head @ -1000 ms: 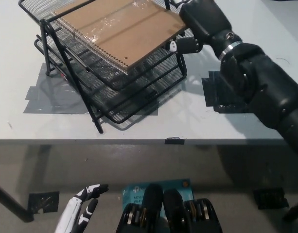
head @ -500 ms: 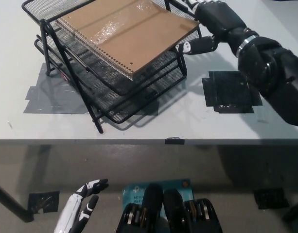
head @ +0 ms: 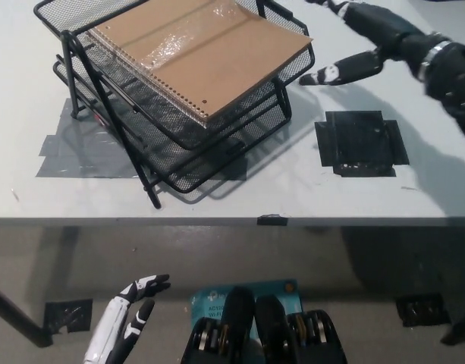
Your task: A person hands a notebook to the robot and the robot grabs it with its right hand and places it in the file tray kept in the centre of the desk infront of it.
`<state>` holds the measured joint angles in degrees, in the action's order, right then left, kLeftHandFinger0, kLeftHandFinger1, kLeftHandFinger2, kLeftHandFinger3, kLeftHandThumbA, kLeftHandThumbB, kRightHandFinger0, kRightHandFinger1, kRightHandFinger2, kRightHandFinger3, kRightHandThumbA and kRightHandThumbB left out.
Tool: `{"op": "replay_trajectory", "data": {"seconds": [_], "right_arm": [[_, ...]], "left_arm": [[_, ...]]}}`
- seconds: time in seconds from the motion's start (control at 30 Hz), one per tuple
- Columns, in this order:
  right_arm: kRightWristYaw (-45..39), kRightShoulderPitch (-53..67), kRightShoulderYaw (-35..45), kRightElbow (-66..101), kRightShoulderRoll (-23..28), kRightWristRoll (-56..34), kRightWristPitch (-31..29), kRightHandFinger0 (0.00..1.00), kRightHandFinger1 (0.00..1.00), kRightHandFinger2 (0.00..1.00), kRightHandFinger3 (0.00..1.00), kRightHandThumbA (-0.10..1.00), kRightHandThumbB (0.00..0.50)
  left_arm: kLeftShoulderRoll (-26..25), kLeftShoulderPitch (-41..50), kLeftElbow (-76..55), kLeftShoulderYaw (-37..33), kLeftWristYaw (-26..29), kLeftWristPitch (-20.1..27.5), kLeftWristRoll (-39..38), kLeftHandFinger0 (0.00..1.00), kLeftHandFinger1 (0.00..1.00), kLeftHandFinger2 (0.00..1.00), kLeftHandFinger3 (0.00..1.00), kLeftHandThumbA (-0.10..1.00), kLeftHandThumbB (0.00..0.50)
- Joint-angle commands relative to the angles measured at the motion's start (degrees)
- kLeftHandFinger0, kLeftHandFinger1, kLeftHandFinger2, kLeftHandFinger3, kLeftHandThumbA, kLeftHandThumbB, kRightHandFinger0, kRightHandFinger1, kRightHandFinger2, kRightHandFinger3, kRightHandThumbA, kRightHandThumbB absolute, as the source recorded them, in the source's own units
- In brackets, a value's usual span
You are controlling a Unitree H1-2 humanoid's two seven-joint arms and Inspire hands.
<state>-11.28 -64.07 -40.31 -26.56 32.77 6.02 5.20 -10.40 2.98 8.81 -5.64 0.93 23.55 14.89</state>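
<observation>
Looking down from the head view: spiral notebook (head: 198, 57) lies in the top tier of the black mesh file tray (head: 179, 144), long axis running upper-left to lower-right. My right hand (head: 369, 42) sits just off its right corner, fingers spread, holding nothing. Left hand (head: 126, 322) rests low, below the desk (head: 293, 189), fingers apart.

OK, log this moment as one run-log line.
notebook: lying on top tier of file tray | right robot hand: open, clear of notebook | left robot hand: open, resting below desk edge
</observation>
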Motion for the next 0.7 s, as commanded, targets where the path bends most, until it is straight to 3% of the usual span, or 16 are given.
{"op": "replay_trajectory", "data": {"seconds": [0.0, 0.17, 0.2, 0.27, 0.4, 0.43, 0.5, 0.53, 0.57, 0.6, 0.67], "right_arm": [[-38.3, -24.3, 13.2, 38.9, 38.9, -50.8, 21.7, 1.00, 1.00, 1.00, 1.00, 1.00, 0.500], [-37.4, -18.7, 20.2, 39.3, 42.0, -54.4, 21.7, 1.00, 1.00, 1.00, 1.00, 1.00, 0.500], [-30.9, -10.1, 28.2, 42.4, 44.2, -60.6, 21.7, 1.00, 1.00, 1.00, 1.00, 1.00, 0.500], [-27.0, -1.1, 38.0, 47.0, 44.4, -60.4, 21.1, 1.00, 1.00, 1.00, 1.00, 1.00, 0.500], [-14.7, 20.7, 55.5, 61.0, 39.8, -60.9, 14.8, 1.00, 1.00, 1.00, 1.00, 1.00, 0.500], [-8.9, 28.0, 58.6, 66.5, 36.5, -60.9, 11.2, 1.00, 1.00, 1.00, 1.00, 1.00, 0.500], [-2.9, 38.8, 56.9, 72.8, 31.1, -55.6, 1.8, 1.00, 1.00, 1.00, 1.00, 1.00, 0.500], [-0.3, 47.0, 51.2, 75.4, 25.0, -49.2, -7.7, 1.00, 1.00, 1.00, 1.00, 1.00, 0.500], [-0.3, 47.0, 51.2, 75.4, 25.0, -49.2, -7.7, 1.00, 1.00, 1.00, 1.00, 1.00, 0.500], [0.0, 50.9, 45.9, 75.6, 20.3, -45.4, -12.5, 1.00, 1.00, 1.00, 1.00, 1.00, 0.500], [2.3, 55.9, 38.5, 76.3, 14.4, -43.1, -11.6, 1.00, 1.00, 1.00, 1.00, 1.00, 0.500]], "left_arm": [[-2.3, -2.3, -1.7, 0.6, -1.6, 1.8, -1.6, 0.84, 0.78, 0.72, 0.75, 1.00, 0.322], [-2.3, -2.7, -1.4, 0.8, -1.2, 2.0, -1.4, 0.83, 0.77, 0.72, 0.76, 1.00, 0.326], [-2.3, -2.9, -1.6, 0.8, -1.4, 1.8, -1.7, 0.84, 0.77, 0.72, 0.76, 1.00, 0.328], [-2.3, -3.0, -1.4, 0.7, -1.4, 1.9, -1.7, 0.83, 0.77, 0.73, 0.76, 1.00, 0.328], [-2.0, -2.5, -1.2, 0.6, -1.2, 2.5, -1.6, 0.85, 0.78, 0.73, 0.77, 1.00, 0.320], [-1.9, -2.4, -1.1, 0.6, -1.1, 2.5, -1.6, 0.87, 0.80, 0.74, 0.79, 1.00, 0.320], [-1.7, -2.0, -1.7, 0.8, -0.9, 1.6, -1.5, 0.88, 0.81, 0.76, 0.85, 1.00, 0.334], [-1.4, -1.5, -1.9, 1.1, -0.6, 1.2, -1.8, 0.86, 0.83, 0.80, 0.92, 1.00, 0.356], [-1.4, -1.5, -1.9, 1.1, -0.6, 1.2, -1.8, 0.86, 0.83, 0.80, 0.92, 1.00, 0.356], [-1.2, -1.2, -1.9, 1.4, -0.4, 1.1, -2.3, 0.86, 0.85, 0.84, 0.96, 1.00, 0.363], [-1.0, -1.1, -1.5, 1.6, -0.4, 1.4, -3.1, 0.88, 0.90, 0.90, 1.00, 1.00, 0.374]]}}
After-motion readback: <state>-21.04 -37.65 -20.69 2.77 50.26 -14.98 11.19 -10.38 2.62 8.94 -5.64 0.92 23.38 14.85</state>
